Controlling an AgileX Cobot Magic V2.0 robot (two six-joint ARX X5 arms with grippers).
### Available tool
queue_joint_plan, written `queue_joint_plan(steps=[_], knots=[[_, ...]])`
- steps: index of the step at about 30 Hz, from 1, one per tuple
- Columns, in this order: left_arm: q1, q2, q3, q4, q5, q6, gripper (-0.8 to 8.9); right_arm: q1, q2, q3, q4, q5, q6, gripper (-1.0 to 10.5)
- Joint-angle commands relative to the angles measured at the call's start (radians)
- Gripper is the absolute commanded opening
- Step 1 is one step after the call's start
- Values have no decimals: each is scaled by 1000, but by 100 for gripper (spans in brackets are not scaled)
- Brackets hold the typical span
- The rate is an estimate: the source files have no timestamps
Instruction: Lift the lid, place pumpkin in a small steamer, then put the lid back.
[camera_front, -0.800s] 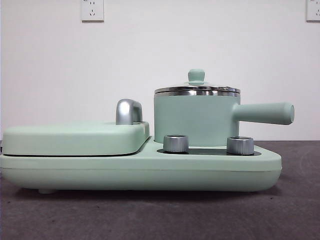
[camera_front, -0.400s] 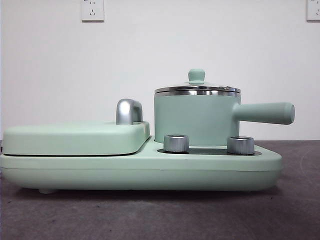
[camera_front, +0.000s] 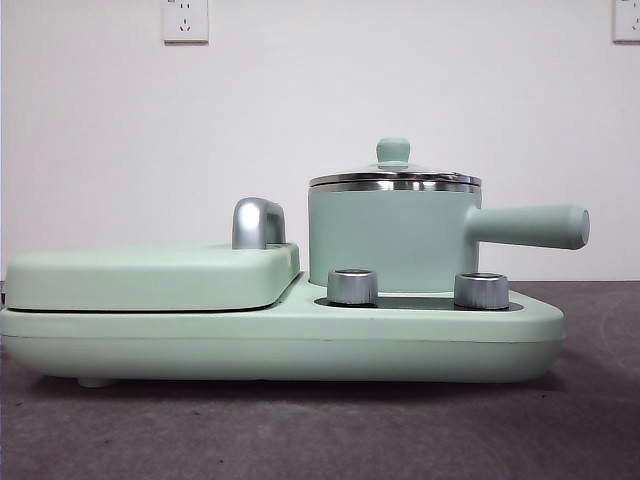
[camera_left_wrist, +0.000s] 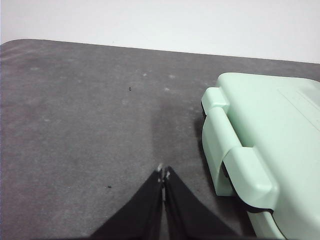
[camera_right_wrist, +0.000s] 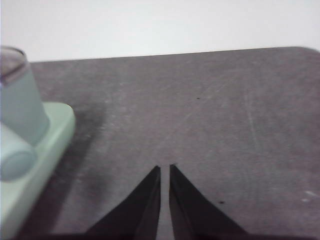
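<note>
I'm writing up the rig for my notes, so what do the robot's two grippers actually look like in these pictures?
Only the jaw tips show, in the wrist views. The left gripper has two matte black jaws tapering to narrow points, with small pale marks at the very tips. The right gripper has the same black, wedge-shaped, pointed jaws, with plain tips. No cables, labels or arm links are visible, and the front view shows neither arm.

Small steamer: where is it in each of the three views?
Front: small steamer right of centre on the base, lid on.
Left wrist: not in view; only the flat cover.
Right wrist: at the left edge.
Shared landmark: the base.
</note>
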Motion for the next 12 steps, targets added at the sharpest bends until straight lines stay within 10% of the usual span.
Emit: queue_joint_plan(steps=[1, 12], knots=[[0, -2, -19, -4, -4, 2, 7, -6, -22, -27, 8, -12, -92, 21], [0, -2, -19, -4, -4, 2, 7, -24, -56, -44, -34, -55, -140, 21]])
